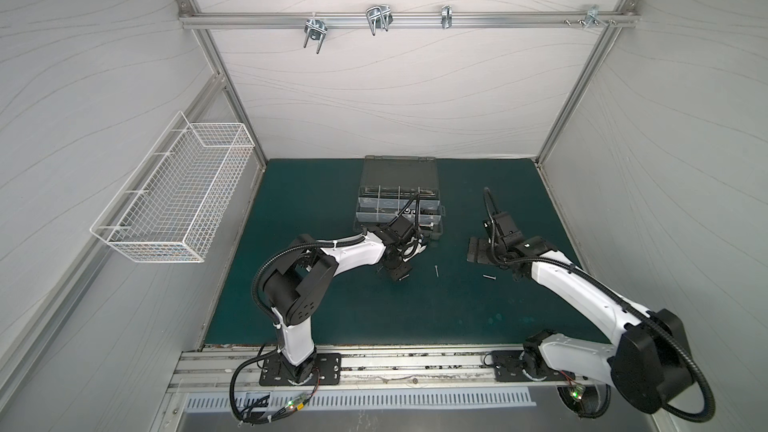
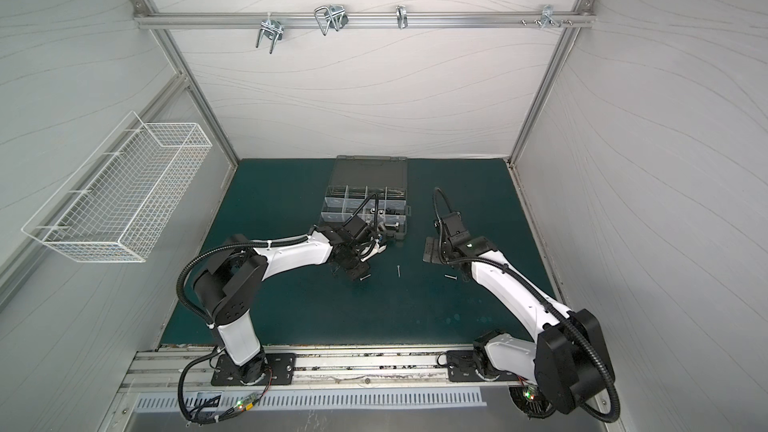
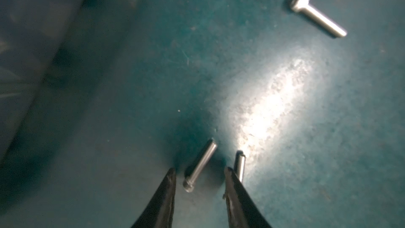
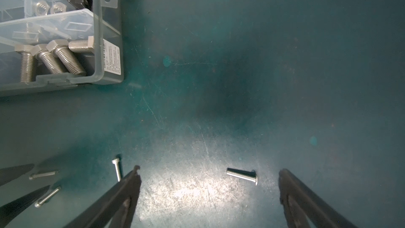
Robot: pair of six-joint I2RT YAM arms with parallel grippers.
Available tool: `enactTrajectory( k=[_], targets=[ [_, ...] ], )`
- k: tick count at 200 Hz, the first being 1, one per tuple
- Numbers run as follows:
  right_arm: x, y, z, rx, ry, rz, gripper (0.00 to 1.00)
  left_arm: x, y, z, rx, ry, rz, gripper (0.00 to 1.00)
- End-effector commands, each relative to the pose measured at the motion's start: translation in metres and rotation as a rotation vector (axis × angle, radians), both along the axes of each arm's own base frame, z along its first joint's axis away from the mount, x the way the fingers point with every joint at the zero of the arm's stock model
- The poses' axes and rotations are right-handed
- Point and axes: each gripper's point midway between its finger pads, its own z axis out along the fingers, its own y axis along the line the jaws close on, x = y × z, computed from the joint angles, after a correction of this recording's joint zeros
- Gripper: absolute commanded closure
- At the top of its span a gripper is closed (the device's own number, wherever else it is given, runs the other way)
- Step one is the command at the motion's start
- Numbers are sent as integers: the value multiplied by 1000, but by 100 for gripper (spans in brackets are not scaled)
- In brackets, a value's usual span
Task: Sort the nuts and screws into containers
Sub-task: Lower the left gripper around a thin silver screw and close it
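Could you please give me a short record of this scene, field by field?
Left pincer: open, astride a thin silver screw lying on the green mat, with a gap on each side
Right pincer: open wide, with a short silver screw lying between its tips
Loose screws: four on the mat in the right wrist view
Organizer case: lid open; hex bolts in one compartment, silver nuts in the next

One thin screw (image 3: 240,164) lies half hidden behind one of the left jaws; the organizer case (image 3: 32,51) is only a blur.
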Motion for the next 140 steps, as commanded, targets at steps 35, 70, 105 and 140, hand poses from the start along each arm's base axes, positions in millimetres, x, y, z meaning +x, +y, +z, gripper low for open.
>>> enactTrajectory(
  k=[35,70,105,140],
  targets=[
    [1,-2,8,-8,-2,-2,1,7,-2,0,44,-4,-14,74],
    [2,-3,9,-12,-2,-5,1,2,5,-3,85,23,-3,87],
    [1,-4,9,-14,-2,-6,1,-1,11,-4,113,36,6,100],
    [3,-2,10,-7,-3,-2,1,-1,11,-5,120,47,6,100]
  ],
)
